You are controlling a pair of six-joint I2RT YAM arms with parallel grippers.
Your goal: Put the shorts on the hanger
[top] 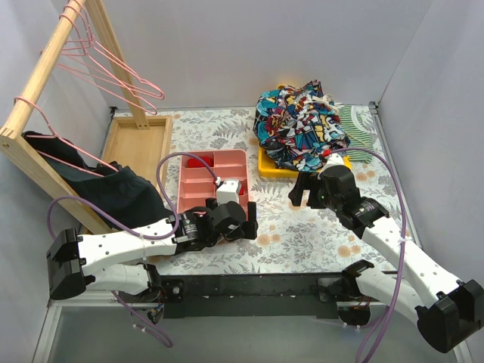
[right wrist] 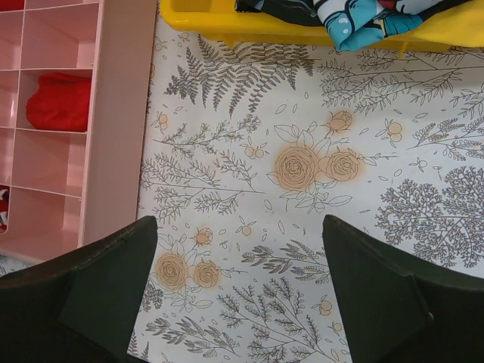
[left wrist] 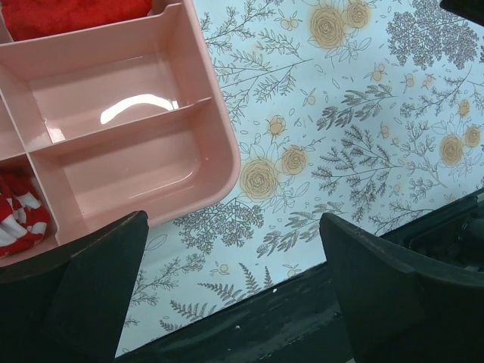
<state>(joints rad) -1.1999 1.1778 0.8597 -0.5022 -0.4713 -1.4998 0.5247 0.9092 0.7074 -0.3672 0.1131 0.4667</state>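
Floral cloth covers the surface point(top: 302, 227), walled in pale grey. The left arm lies low along the near edge, reaching rightward, with its claw point(top: 243, 221) over the near right corner of a pink tray point(top: 198, 181). The wrist view shows its jaws wide apart point(left wrist: 234, 302) and holding nothing. The right arm stretches from the near right corner toward the far edge, its claw point(top: 305, 193) pointing down just short of a yellow tray point(top: 266, 168). Its jaws are also spread and bare point(right wrist: 238, 295).

The shorts point(top: 299, 121) lie bunched in a heap on the yellow tray by the far edge, right of centre, just beyond the right claw and not touching it. A hanger point(top: 113, 72) hangs on the wooden rail point(top: 45, 53) at the far left corner, well apart from both claws.
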